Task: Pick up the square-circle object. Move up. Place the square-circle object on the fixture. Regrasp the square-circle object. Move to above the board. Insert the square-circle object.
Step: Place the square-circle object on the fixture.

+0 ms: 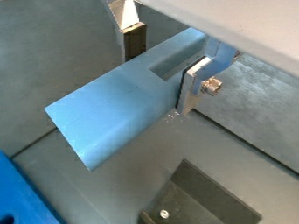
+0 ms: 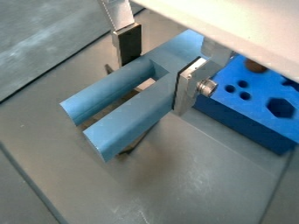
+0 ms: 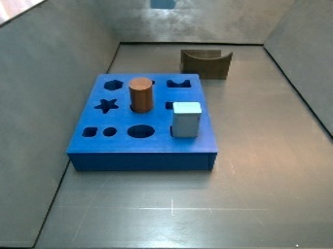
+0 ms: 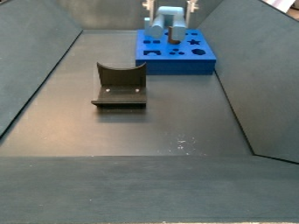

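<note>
One hand (image 2: 158, 70), fingers closed on one pale blue peg (image 2: 128, 105), held in the air. One blue board (image 3: 143, 124) carries one brown cylinder (image 3: 140, 95) and one cube (image 3: 186, 120). One fixture (image 4: 119, 84) stands apart on the counter (image 4: 140, 131).

Tabletop (image 3: 260, 185): I see a plain dark grey surface with grey walls around it in both side views.
Board (image 3: 124, 146): I see it lying flat on the tabletop.
Fixture (image 4: 119, 85): I see it standing on the tabletop, well apart from the board.
Gripper (image 2: 158, 61): I see it above the tabletop, jaws clamped on the square-circle object (image 2: 117, 118).
</note>
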{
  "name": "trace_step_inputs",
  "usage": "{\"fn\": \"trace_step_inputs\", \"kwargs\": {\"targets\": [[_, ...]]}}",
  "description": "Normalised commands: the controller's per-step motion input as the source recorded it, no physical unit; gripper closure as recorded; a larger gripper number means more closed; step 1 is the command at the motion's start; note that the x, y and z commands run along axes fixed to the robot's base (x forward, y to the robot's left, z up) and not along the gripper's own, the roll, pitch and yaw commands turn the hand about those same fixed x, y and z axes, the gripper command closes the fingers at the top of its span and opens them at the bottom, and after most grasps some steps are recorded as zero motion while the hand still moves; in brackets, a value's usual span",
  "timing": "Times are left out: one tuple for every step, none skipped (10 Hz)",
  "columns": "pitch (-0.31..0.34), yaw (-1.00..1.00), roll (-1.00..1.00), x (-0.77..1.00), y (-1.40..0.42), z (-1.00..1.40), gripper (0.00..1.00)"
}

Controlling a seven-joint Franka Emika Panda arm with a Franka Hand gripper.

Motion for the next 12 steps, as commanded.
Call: {"fn": "trace_step_inputs", "kwargs": {"targets": [[0.09, 0.22, 0.13, 1.0, -0.07, 0.01, 1.0], [-0.047, 0.07, -1.0, 1.0, -0.34, -0.13, 1.0], [-0.044, 0.06, -1.0, 1.0, -0.35, -0.13, 1.0], [-0.041, 0.04, -1.0, 1.0, -0.21, -0.1, 1.0], [-0.036, 0.03, -1.0, 1.0, -0.17, -0.09, 1.0], [-0.018, 0.03, -1.0, 1.0, -0.12, -0.06, 1.0], [0.003, 0.02, -1.0, 0.92, -0.07, -0.04, 1.0], [0.037, 0.01, -1.0, 0.77, -0.02, -0.01, 1.0], [0.05, 0.01, -1.0, 0.7, 0.0, -0.01, 1.0], [0.08, -0.01, -1.0, 0.53, 0.02, -0.01, 1.0], [0.095, -0.02, -1.0, 0.47, 0.03, -0.01, 1.0], [0.106, -0.04, -0.92, 0.37, 0.03, -0.01, 1.0]]}}
